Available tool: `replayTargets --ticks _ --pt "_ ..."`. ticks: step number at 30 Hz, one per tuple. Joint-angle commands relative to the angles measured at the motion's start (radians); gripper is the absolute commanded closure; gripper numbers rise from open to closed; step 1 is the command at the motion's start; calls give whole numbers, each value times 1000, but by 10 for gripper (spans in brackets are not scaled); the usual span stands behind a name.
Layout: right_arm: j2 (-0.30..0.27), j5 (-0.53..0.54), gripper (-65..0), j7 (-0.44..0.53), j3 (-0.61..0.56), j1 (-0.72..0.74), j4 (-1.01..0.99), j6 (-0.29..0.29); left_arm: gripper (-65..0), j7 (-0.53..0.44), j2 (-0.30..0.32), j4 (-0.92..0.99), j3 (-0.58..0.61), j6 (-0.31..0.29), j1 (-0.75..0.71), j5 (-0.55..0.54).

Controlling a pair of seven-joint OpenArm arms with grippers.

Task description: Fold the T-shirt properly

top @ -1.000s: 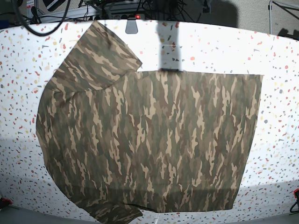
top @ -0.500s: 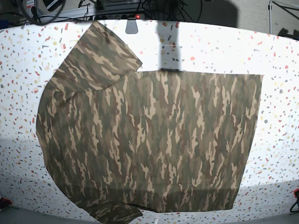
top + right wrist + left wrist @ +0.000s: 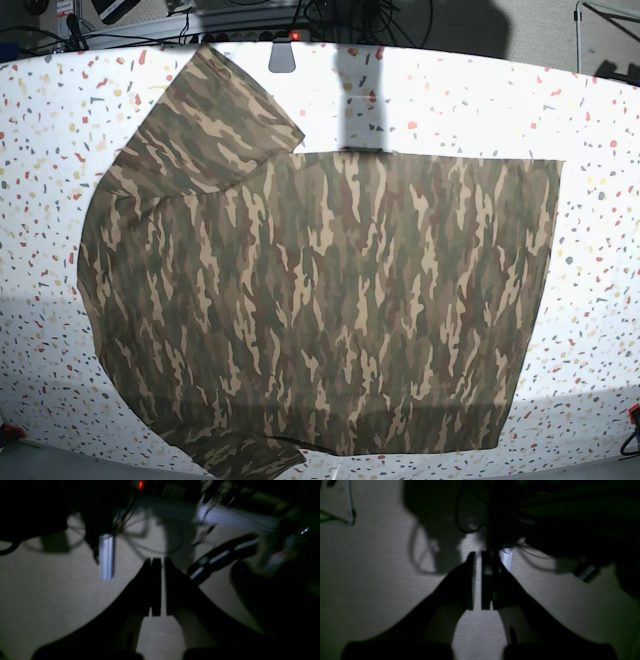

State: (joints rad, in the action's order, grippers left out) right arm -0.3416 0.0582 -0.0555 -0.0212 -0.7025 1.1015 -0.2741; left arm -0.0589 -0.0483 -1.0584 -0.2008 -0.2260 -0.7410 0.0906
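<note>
On speckled table point(image 3: 600, 120) – one T-shirt point(image 3: 320, 300) flat; two grippers, left point(image 3: 477, 581) & right point(image 3: 158, 587), jaws nearly together, empty.

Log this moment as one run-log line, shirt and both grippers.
T-shirt: flat, unfolded on table | left gripper: shut, empty, off the shirt | right gripper: shut, empty, off the shirt

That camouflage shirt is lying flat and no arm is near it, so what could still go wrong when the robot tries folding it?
The T-shirt spreads across most of the table, and its lower sleeve reaches the front edge, so a tug might drag it off. Both the left claw and the right claw look nearly shut and away from the cloth; they probably must open first.
</note>
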Motion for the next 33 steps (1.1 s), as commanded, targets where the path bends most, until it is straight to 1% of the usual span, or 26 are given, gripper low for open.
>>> replayTargets --ticks 1,4,6,9,14,17,20,22,24,27,30,33 --pt "-15 6 -36 1 1 -40 46 -6 -44 -15 -4 -52 0 -15 -40 -2" --pt "-43 34 -36 -23 1 -121 170 -6 -44 3 -4 -187 0 -18 -117 -3" --pt "-70 59 -36 -45 1 -175 253 -6 -44 49 -4 -280 0 -18 -160 -1" --pt "-108 58 -36 -68 1 -261 383 -6 -44 107 -4 -416 0 -21 -211 -1" --pt "-188 57 -36 -134 2 -395 594 -5 -44 157 -4 -626 0 -79 -287 -1" --pt "-224 54 -36 -179 2 -459 702 32 -44 174 -2 -727 0 -82 -321 2" --pt "-247 46 -36 -212 13 -509 794 75 -44 177 0 -809 0 -87 -340 71" --pt "-257 30 -36 -226 35 -532 847 77 -44 179 4 -853 0 -107 -340 141" --pt "-256 -10 -36 -237 63 -550 897 77 -44 179 27 -895 0 -137 -337 196" --pt "-257 -54 -36 -249 109 -558 964 77 -44 165 94 -951 0 -153 -334 259" --pt "-257 -58 -36 -253 156 -558 1028 77 -44 135 188 -1009 0 -152 -334 282" --pt "-257 -59 -36 -252 190 -558 1087 77 -44 117 295 -1078 0 -153 -334 287"
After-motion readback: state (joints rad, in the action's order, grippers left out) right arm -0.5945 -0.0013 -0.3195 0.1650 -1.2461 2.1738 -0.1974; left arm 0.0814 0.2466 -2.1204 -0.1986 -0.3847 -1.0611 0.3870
